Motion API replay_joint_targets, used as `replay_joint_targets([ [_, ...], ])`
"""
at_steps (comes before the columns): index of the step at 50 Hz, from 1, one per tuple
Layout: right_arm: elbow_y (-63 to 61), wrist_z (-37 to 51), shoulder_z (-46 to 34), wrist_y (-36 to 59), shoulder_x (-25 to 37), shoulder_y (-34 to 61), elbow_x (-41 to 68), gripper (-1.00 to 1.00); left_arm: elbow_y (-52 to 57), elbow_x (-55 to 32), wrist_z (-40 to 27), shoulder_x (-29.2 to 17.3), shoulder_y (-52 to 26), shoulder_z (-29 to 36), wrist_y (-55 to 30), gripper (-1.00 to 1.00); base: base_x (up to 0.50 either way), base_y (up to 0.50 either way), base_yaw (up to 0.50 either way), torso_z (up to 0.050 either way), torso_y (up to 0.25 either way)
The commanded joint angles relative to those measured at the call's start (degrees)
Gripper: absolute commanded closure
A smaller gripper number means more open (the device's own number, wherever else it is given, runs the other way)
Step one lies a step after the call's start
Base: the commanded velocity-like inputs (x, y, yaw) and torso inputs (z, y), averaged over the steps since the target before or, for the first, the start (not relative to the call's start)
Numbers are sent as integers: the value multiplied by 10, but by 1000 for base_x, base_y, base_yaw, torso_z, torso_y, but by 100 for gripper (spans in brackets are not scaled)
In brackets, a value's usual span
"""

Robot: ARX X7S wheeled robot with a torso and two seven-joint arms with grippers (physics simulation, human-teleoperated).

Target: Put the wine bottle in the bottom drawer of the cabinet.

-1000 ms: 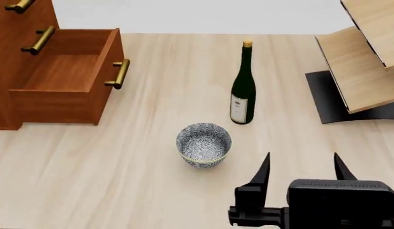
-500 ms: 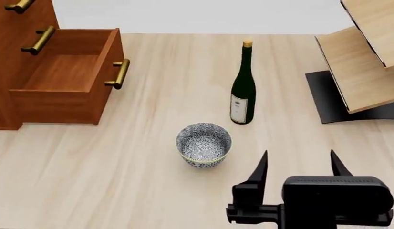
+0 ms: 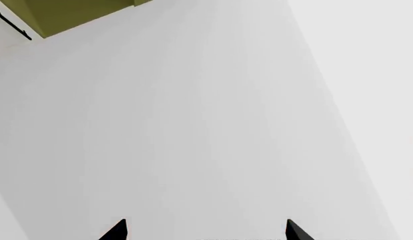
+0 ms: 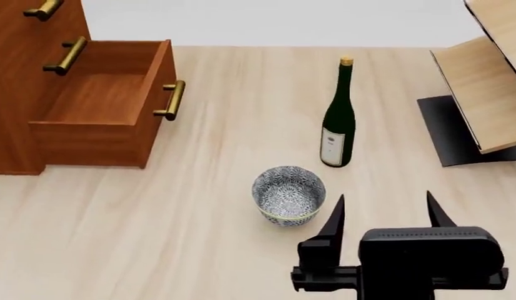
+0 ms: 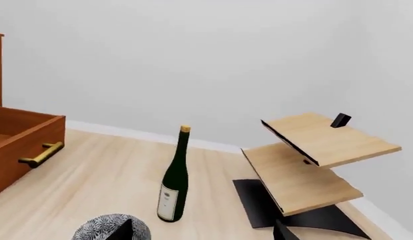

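The wine bottle stands upright on the wooden floor, dark green with a white label and tan cork; it also shows in the right wrist view. The cabinet stands at the left with its bottom drawer pulled open and empty, brass handle on the front. My right gripper is open and empty, near me, short of the bottle and right of the bowl. My left gripper is open, facing a blank white surface, and is out of the head view.
A blue-patterned bowl sits between my right gripper and the bottle, slightly left. A light wood rack on a black base stands at the right. Two shut upper drawers are above the open one.
The head view has shifted, so everything sits a little further right and lower in the picture. My right gripper has crept slightly forward and stays open.
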Motion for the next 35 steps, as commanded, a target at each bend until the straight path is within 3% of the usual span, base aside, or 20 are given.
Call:
replay_joint_targets([
  [1, 3, 1, -5, -6, 3, 0, 1, -100, -9, -4, -2, 0, 15, 6, 16, -100, 94, 230, 0, 0, 0],
  [35, 5, 5, -9, -8, 7, 3, 11, -100, -10, -8, -25, -18, 29, 25, 14, -100, 136, 233, 0, 0, 0],
])
